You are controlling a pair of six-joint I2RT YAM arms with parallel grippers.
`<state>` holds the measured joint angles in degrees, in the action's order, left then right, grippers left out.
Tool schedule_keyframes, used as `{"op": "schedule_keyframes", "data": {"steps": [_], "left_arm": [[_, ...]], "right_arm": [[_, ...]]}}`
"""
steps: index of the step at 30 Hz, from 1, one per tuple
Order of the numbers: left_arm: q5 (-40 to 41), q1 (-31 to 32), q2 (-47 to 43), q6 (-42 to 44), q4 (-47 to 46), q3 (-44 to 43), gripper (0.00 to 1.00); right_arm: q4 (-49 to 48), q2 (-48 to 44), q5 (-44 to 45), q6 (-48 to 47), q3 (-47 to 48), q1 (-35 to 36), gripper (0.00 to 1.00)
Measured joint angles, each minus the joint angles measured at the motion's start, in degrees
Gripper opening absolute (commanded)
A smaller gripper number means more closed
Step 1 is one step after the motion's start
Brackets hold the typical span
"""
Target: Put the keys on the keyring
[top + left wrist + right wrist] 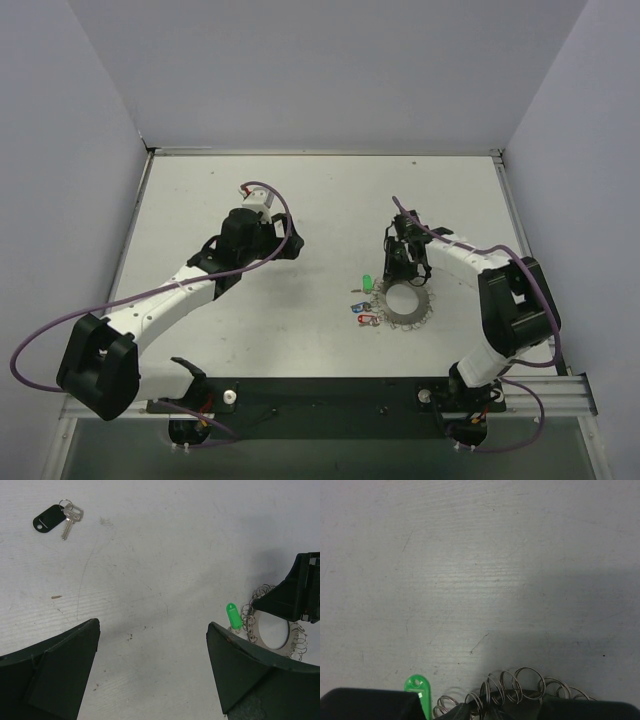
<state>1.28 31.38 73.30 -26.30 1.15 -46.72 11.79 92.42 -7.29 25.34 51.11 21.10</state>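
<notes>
- Keyring [412, 322]: a flat silvery band with an open centre and a rim of wire loops. It lies flat on the table [160, 555].
- Green key [367, 283]: a bright green plastic head with a small hole. It lies just beside the keyring's rim, on the side facing the left end effector [152, 625].
- Blue key [358, 306] and red key [368, 319]: they lie close together on the same side of the keyring, nearer the arm bases than the green key. Too small for further detail.
- Silver key [71, 516]: it is joined by a small split ring to a black tag [48, 518]. In the left wrist view it lies well ahead of the left end effector and off to one side, well apart from the keyring.
- Left end effector: fingers wide apart, holding nothing, pointed down at bare table. The keyring lies ahead of its right finger.
- Left arm: elbow low near the left base, forearm reaching toward the middle of the table.
- Right end effector [403, 272]: it sits at the far rim of the keyring, with the wire loops right at its fingers. Whether the fingers are clamped on the rim cannot be told.
- Right arm: elbow folded at the right, forearm reaching left to the keyring.
</notes>
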Motion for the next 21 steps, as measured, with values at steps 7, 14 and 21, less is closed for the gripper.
{"op": "schedule_keyframes", "data": {"steps": [7, 14, 21], "left_arm": [[0.02, 0.00, 0.02, 0.02, -0.02, 0.00, 0.97], [0.13, 0.00, 0.11, 0.00, -0.04, 0.00, 0.97], [0.28, 0.00, 0.13, 0.00, -0.07, 0.00, 0.97]], "right_arm": [[0.02, 0.24, -0.50, -0.02, 0.07, 0.00, 0.05], [1.11, -0.09, -1.84, -1.18, 1.79, 0.37, 0.04], [1.49, -0.09, -3.61, -6.03, 4.87, 7.39, 0.06]]}}
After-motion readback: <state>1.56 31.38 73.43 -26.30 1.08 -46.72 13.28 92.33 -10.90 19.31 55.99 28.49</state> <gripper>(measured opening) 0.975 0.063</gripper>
